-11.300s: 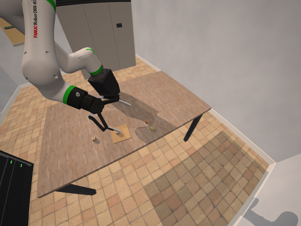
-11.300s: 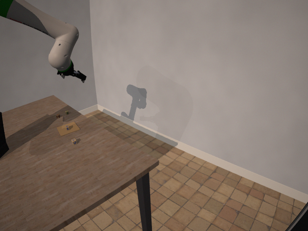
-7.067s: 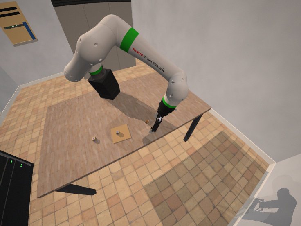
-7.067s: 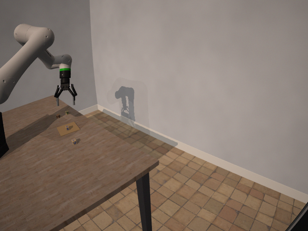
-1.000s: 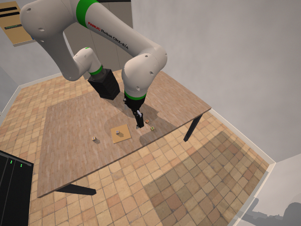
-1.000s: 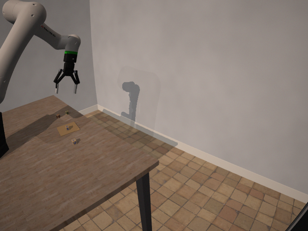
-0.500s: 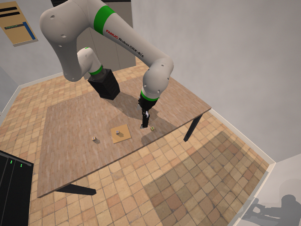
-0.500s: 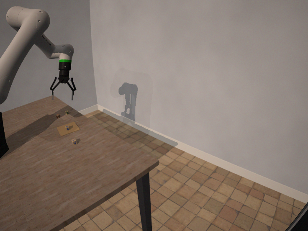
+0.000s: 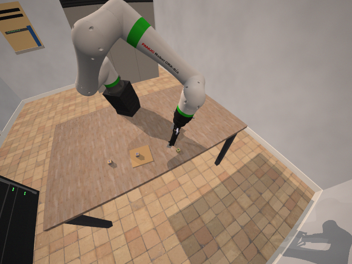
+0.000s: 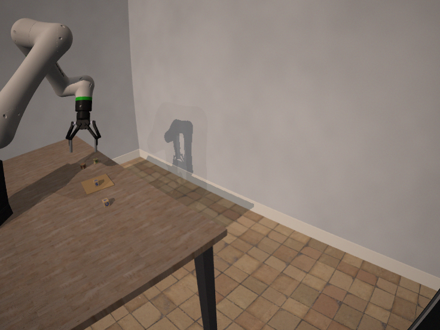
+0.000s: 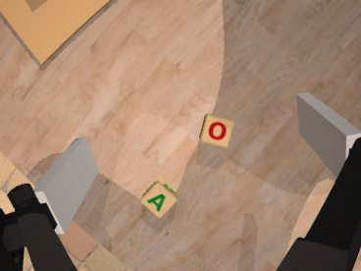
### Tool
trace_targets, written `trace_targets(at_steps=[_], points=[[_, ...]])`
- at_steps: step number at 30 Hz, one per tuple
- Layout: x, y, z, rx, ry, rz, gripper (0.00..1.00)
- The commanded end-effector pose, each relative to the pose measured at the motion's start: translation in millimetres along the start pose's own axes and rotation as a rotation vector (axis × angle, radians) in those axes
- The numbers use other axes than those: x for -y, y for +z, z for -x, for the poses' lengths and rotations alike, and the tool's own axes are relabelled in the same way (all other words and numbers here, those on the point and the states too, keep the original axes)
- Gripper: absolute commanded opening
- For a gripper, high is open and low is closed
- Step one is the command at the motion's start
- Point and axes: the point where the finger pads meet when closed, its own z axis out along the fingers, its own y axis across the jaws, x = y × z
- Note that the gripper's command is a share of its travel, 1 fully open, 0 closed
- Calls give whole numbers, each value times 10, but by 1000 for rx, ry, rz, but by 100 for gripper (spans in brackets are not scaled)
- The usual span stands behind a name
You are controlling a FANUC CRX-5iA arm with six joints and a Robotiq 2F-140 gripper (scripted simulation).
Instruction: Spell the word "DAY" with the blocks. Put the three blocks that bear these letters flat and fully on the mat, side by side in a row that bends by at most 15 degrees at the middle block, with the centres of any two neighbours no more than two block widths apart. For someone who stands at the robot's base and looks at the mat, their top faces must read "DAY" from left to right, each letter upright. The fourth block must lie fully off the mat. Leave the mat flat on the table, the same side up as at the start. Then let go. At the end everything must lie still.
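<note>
Wood-coloured cubes, no long axis on any, so we go by the letters. In the wrist view the A block (image 9: 178, 149) (image 10: 95, 161) (image 11: 159, 199) sits cornerwise, its green A leaning right, top toward upper right. The O block (image 10: 83, 165) (image 11: 217, 131) is turned only slightly, red O close to upright there. Both are on the counter (image 9: 85, 184) (image 10: 106, 248) (image 11: 270, 74), off the mat (image 9: 145, 161) (image 10: 106, 179) (image 11: 64, 25), near each other but apart. Mat lies flat, one corner aimed down the wrist view.

Hand (image 9: 170, 144) (image 10: 83, 150) (image 11: 191, 135) is wide open above those two, fingers pointing down, nothing held.

One block (image 9: 137, 154) (image 10: 96, 183) is on the mat; another block (image 9: 110, 161) (image 10: 106, 202) is off it on the counter. Top letters on both too small for us to call. Top view: hand hides the O. Wrist view crops the mat, and we can't see either far block there.

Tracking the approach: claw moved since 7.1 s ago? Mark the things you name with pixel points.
Yes: in the top view, the claw (image 9: 170, 144) (image 10: 83, 152) (image 11: 191, 135) shifted left, closer to the mat (image 9: 145, 159) (image 10: 87, 188) (image 11: 59, 25).
</note>
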Motion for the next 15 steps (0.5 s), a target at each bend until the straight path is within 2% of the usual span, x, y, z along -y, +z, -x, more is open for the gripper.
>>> trace_targets(at_steps=[1,15], points=[[-73,70,68,-6,58,-19,100],[-215,200,168,-12,151,-39,100]])
